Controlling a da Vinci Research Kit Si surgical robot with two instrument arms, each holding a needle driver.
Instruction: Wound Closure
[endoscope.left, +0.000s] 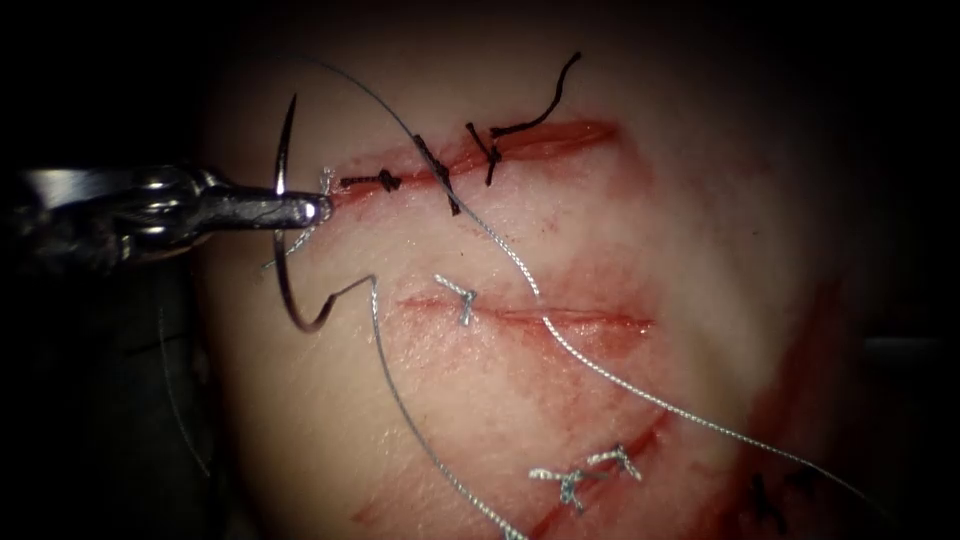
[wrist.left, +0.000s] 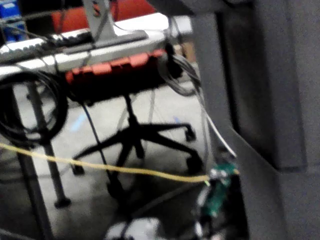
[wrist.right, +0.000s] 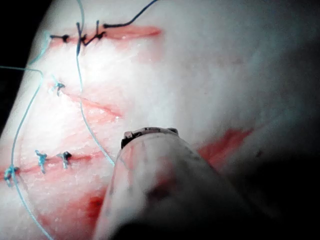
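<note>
My left tool (endoscope.left: 318, 208) comes in from the left, its jaws shut on the curved needle (endoscope.left: 277, 265) near the middle of its curve. The needle hangs free of the tissue (endoscope.left: 700, 260), left of the cuts, with its point up and its swaged end hooked low. Thread (endoscope.left: 397, 400) runs from that end down across the tissue. A second strand (endoscope.left: 600, 370) crosses the upper cut (endoscope.left: 560, 135) and the middle cut (endoscope.left: 590, 320) toward the lower right. The right arm's shaft (wrist.right: 155, 170) hovers over the tissue (wrist.right: 225, 60).
Dark stitches (endoscope.left: 440, 170) with a loose cut end (endoscope.left: 545, 110) close the upper cut. A pale stitch (endoscope.left: 463, 298) sits on the middle cut and three more (endoscope.left: 585, 470) on the lower cut. Red fluid (endoscope.left: 800, 370) stains the tissue's right side.
</note>
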